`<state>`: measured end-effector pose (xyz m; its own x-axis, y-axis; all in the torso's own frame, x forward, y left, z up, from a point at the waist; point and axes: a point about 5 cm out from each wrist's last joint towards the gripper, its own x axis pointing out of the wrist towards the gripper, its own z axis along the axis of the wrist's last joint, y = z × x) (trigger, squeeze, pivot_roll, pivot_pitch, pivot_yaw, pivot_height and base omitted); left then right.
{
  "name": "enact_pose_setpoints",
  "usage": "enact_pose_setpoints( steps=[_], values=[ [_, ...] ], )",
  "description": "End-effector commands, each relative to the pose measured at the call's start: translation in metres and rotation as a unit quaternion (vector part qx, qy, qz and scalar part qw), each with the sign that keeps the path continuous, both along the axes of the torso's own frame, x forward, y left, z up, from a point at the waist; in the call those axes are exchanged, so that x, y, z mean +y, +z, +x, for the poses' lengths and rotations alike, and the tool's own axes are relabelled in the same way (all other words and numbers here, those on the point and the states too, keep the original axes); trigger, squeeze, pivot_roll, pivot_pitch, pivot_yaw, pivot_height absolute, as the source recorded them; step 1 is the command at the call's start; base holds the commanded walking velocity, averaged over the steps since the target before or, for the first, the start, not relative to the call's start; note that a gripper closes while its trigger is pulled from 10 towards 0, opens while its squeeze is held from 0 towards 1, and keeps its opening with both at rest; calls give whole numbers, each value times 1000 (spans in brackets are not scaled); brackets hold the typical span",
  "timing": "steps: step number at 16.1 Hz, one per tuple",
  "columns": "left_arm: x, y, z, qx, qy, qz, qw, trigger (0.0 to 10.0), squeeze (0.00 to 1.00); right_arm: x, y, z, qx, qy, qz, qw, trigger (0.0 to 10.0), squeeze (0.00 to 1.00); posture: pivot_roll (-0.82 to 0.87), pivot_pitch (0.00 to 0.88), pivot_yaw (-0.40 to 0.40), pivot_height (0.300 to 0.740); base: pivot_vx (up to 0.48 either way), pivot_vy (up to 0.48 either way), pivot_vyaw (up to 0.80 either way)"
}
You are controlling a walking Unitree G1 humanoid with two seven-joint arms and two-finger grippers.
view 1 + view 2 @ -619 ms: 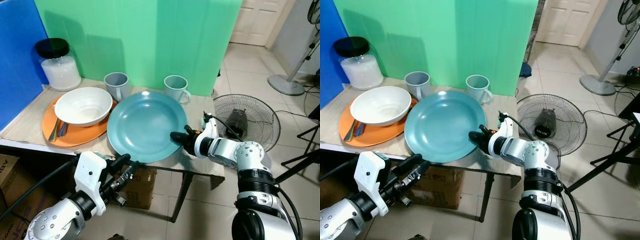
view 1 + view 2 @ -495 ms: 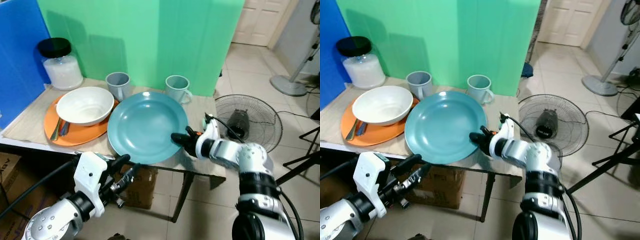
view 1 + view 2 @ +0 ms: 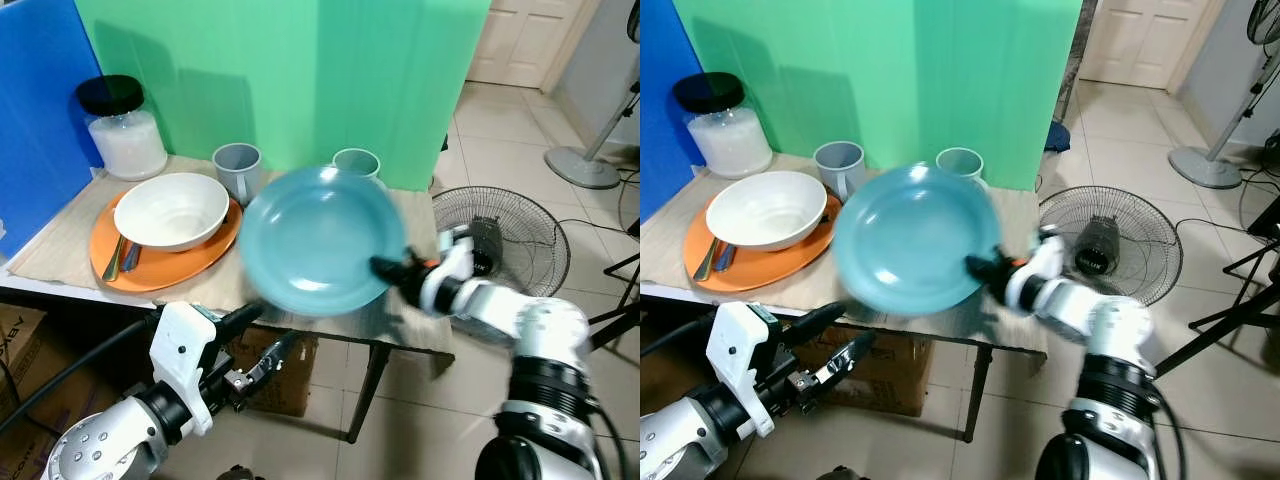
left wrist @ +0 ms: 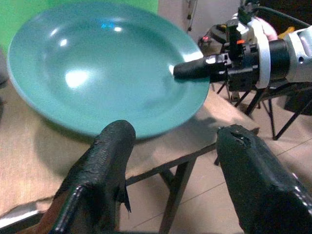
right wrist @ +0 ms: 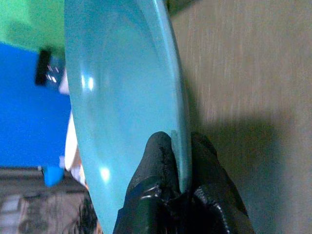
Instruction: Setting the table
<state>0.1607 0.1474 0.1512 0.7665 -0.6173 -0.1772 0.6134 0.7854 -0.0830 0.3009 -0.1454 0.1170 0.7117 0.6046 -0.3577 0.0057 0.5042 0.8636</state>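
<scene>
Right gripper [image 3: 385,267] pinches the right rim of the round teal plate [image 3: 320,240], lifted and blurred above the wooden table [image 3: 70,235]. Its glossy surface dips smoothly. Left gripper [image 4: 170,161] hangs with fingers spread wide.

Table [image 3: 70,250] ahead: jar [image 3: 122,128] back left; bowl [image 3: 170,211] on a plate [image 3: 205,249], cutlery [image 3: 121,259] beside it. Two mugs [image 3: 237,166] [image 3: 356,162] behind. Large plate [image 3: 320,240] held above table's right part by right gripper [image 3: 392,268]. Fan [image 3: 500,232] on floor, right.
</scene>
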Motion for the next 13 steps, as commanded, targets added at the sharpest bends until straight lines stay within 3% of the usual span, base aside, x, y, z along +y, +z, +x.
enact_pose_setpoints(
  steps=[1,2,3,5,6,7,8,9,11,12,13],
  values=[
    [-1,6,-1,-11,-1,-4,1000,10000,1000,-9,14,-1,-37,-14,9,999,0,0,-33,0,-9,740,0,0,0],
    [-1,8,-2,-15,3,-8,1000,10000,1000,-19,27,-4,-83,-29,4,996,0,0,-38,0,-5,740,0,0,0],
    [-1,6,-3,-18,14,2,1000,10000,1000,-31,50,-9,-165,-49,-16,985,10000,0,-49,0,6,740,0,0,0],
    [-1,-1,-4,-9,29,20,999,10000,953,-40,66,-15,-219,-63,-66,972,10000,0,-53,0,11,740,0,0,0],
    [-1,-2,-3,-8,33,24,999,10000,847,-44,67,-15,-218,-84,-80,969,10000,0,-59,0,18,740,0,0,-738],
    [-3,-2,4,-22,46,31,998,10000,627,-54,69,-15,-224,-134,-106,960,10000,0,-67,0,25,740,0,0,-738],
    [-3,-2,7,-26,51,33,998,10000,627,-57,69,-16,-226,-152,-116,955,10000,0,-73,0,32,740,0,0,-738],
    [-4,-1,11,-36,61,35,997,10000,557,-61,69,-17,-225,-168,-128,951,10000,0,-73,0,32,740,0,0,-738],
    [-8,-1,24,-49,91,36,994,10000,173,-72,68,-23,-231,-202,-160,938,10000,0,-87,0,42,740,0,0,-738],
    [-8,-1,25,-52,93,38,994,10000,173,-72,68,-25,-231,-205,-162,937,10000,0,-87,0,42,740,0,0,-738],
    [-5,-1,29,-61,115,47,990,10000,75,-75,65,-27,-235,-215,-180,931,10000,0,-85,0,38,740,0,0,-756]
  ],
)
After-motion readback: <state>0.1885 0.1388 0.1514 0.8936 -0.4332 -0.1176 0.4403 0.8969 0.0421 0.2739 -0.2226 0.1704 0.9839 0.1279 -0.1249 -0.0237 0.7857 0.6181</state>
